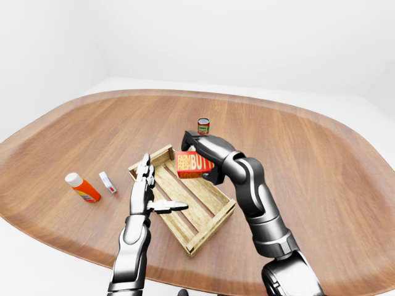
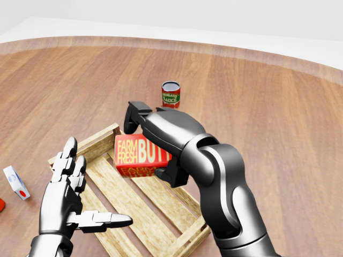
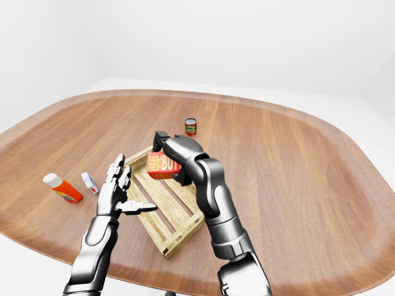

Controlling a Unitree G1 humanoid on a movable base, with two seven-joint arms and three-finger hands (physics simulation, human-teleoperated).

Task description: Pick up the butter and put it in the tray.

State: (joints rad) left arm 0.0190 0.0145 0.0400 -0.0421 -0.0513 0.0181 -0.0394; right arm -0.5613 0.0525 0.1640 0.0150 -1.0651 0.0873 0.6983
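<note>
A red butter box (image 2: 140, 155) with white "FARM FRESH" lettering hangs just above the wooden slatted tray (image 2: 185, 231), over its upper end in the head view. My right hand (image 2: 150, 142) is shut on the box, fingers over its top and thumb underneath. My left hand (image 2: 72, 195) is open, fingers spread, held over the tray's lower left side with nothing in it. In the left-eye view the butter box (image 1: 192, 164) shows above the tray (image 1: 210, 228).
A tomato sauce can (image 2: 170, 95) stands above the tray in the head view. A small white carton (image 2: 15, 182) lies at the left edge. An orange bottle with a white cap (image 1: 81, 187) lies left of it. The oval wooden table (image 1: 321, 166) extends widely to the right.
</note>
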